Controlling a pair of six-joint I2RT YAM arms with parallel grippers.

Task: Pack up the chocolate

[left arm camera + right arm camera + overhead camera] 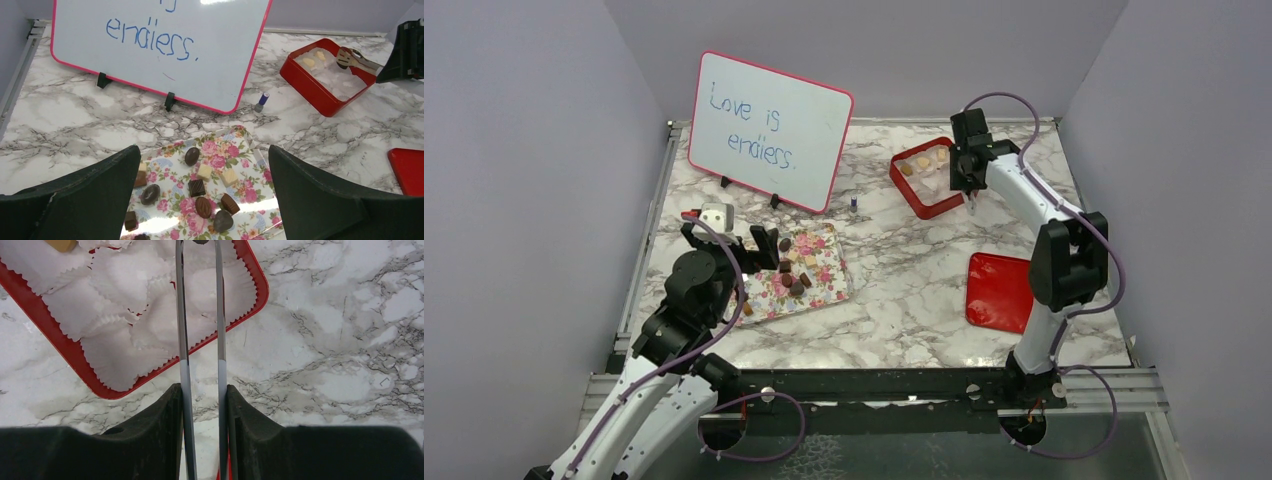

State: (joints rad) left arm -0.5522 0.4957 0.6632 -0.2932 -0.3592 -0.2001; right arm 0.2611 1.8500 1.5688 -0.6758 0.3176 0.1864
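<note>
Tongs [219,315] clamped between the fingers of right pincer [202,390], both blades running straight ahead of it and out over box [305,87]. Seems to have a dark chocolate [342,64] nipped at the far tips, just above the cups [125,275]; from the wrist only a dark sliver at the top edge, so cannot vouch for that hold. Left of the tips, inside the box, a few tan pieces [309,62] already seated. Beneath the blades, only empty cups.

Left pincer [204,150] gaping at full width, gripping nothing, hanging over tray [217,162]; loose pieces [196,188] directly beneath and just ahead of its fingers.

Likely in hand: lowering the piece into a cup and letting go.

Hazards, as guesses:
- Could lose the piece to a bounce, or tip a flimsy cup, if released too high or over a fluted rim.
- Could let the blades slide on smooth metal, springing the tips early and dropping the piece onto table [325,340] beside the box.
- Could snag a paper by pressing too deep and drag it out on lifting.
- Could dent or smear soft chocolate by squeezing harder, leaving it stuck at release.
- On the left, could scatter or crush pieces, or shove the tray, by coming down with fingers that wide.
</note>
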